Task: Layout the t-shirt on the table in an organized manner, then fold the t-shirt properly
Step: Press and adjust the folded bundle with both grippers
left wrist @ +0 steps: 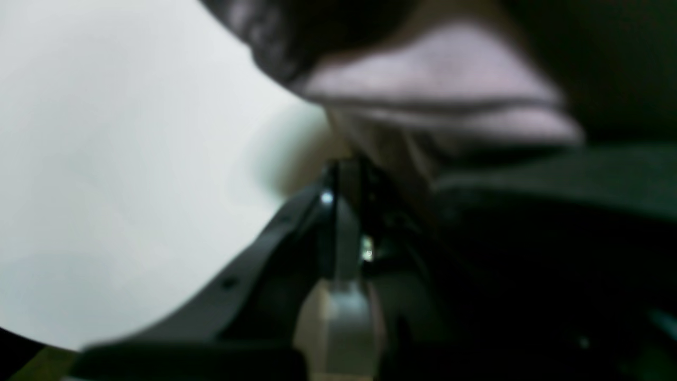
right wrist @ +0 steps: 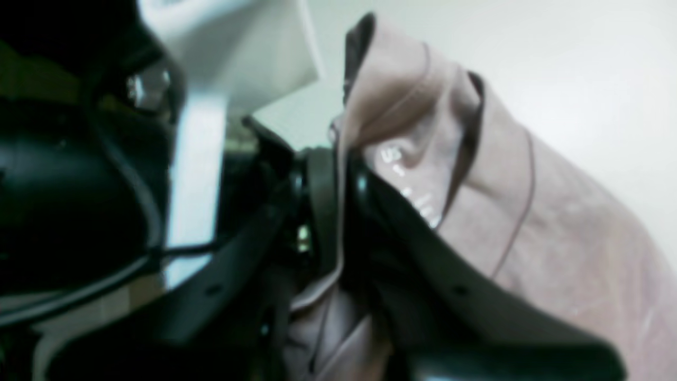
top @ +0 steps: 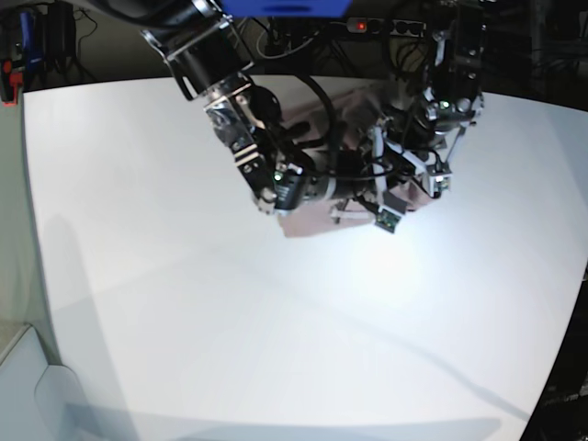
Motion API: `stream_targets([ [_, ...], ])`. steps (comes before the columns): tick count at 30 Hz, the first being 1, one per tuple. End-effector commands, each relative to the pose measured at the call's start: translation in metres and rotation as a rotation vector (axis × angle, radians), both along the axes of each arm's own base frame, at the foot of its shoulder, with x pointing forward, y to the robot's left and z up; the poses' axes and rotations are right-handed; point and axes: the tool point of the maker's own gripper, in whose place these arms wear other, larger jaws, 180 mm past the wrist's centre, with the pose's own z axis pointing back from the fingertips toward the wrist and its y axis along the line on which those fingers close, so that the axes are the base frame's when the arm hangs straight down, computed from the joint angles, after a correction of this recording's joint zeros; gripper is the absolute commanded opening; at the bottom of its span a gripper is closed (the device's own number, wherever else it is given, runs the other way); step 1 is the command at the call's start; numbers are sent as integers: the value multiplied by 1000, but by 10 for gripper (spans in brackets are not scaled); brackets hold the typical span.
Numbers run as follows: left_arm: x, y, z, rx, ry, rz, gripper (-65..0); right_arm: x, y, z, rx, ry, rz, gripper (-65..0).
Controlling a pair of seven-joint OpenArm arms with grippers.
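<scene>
Behind the scene the room is dark, with cables at 12 o'clock, a red light there, and blue equipment at 10 o'clock.

Mauve t-shirt bunched, far centre of white table.

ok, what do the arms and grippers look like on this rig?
Both arms are black with silvery-white bracket sections. Black cables loop along the right arm and left arm. The right gripper has curved black fingers with small screw holes; the left gripper is built the same, with a pale grey block at its base. The wrist views are blurred.
</scene>
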Motion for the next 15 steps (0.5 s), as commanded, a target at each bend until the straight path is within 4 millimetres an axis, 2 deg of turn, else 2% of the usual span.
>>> stream_targets([
  [1,7,-2,9,-8,-41,-1,-650,7,12,18,70,-20,9,-650],
  [6,9,-3,13,-11,-55,-2,-650,5,9,-4,35,46,5,-650],
  [15,10,-3,15,-10,-61,0,-650,8,10,6,44,14,8,-650],
])
